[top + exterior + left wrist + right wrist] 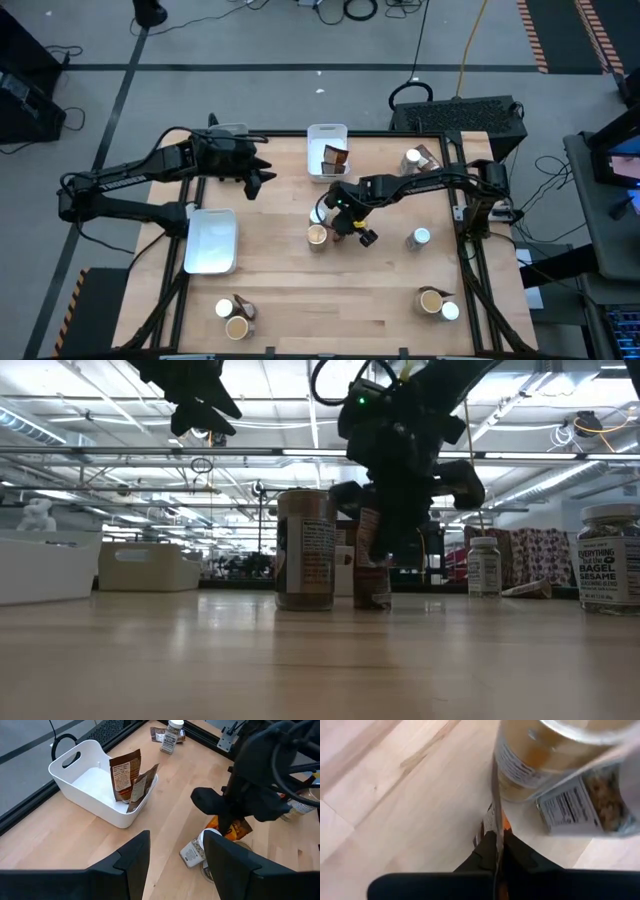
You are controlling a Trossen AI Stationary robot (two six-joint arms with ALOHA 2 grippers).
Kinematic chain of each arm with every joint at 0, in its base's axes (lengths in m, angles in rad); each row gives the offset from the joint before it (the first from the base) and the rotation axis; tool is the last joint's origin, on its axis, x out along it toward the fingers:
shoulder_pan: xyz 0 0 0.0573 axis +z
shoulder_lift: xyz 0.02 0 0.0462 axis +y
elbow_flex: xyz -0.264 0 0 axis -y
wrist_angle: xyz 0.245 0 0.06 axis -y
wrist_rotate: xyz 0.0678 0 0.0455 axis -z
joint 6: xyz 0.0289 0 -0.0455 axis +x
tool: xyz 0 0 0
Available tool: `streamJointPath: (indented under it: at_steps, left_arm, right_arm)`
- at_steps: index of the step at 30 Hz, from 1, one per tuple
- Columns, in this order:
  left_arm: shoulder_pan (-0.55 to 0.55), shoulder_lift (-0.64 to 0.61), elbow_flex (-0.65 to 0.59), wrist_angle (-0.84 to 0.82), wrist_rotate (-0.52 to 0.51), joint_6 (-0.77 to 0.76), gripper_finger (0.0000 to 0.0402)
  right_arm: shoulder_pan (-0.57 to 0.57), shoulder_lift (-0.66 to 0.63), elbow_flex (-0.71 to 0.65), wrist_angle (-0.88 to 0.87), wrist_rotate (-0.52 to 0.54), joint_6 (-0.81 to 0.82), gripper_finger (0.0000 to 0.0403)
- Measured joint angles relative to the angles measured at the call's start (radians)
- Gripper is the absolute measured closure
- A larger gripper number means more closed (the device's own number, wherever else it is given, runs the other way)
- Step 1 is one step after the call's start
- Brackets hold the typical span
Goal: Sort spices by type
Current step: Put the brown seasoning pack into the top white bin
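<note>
My right gripper (348,218) is near the table's middle, shut on a dark brown packet (372,560). Beside the packet stand a tan-topped jar (317,235) and a white-topped jar (197,851). My left gripper (262,178) hovers open above the table, left of the white bin (327,135). Two brown packets (125,772) lean against the bin's wall inside it. More jars and packets sit in groups at the near left (232,315), near right (438,303) and far right (418,158). A single white-topped jar (420,238) stands on the right. My right gripper pinches the brown packet by its upper edge (495,837) between its two fingers, coming from above and pointing down. The packet stands upright below the fingers. Its lower end (372,603) is at table level next to the tan-topped jar; whether it touches the table I cannot tell.
A flat white tray (211,240) lies at the table's left side, near my left arm. Bare wood runs along the table's near middle (330,310). The table has a black frame rail (470,250) on its right edge.
</note>
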Motion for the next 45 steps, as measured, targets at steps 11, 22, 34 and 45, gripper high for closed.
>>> streamJointPath:
  at_steps: [11,22,34,45]
  left_arm:
    - [0.000,0.000,0.000,-0.006,0.000,0.001,0.0212]
    - [0.001,0.000,0.000,-0.007,0.000,0.021,0.0212]
    - [0.001,0.000,0.000,0.002,0.000,0.030,0.0212]
    - [0.001,0.000,0.000,0.017,0.000,0.020,0.0212]
  right_arm:
    - [-0.071,-0.048,-0.007,-0.027,0.011,0.118,0.0402]
    - [-0.162,-0.242,-0.001,-0.033,0.012,0.243,0.0403]
    - [-0.345,-0.315,0.129,0.203,0.111,0.437,0.0403]
    - [-0.503,-0.102,0.153,0.320,0.161,0.573,0.0402]
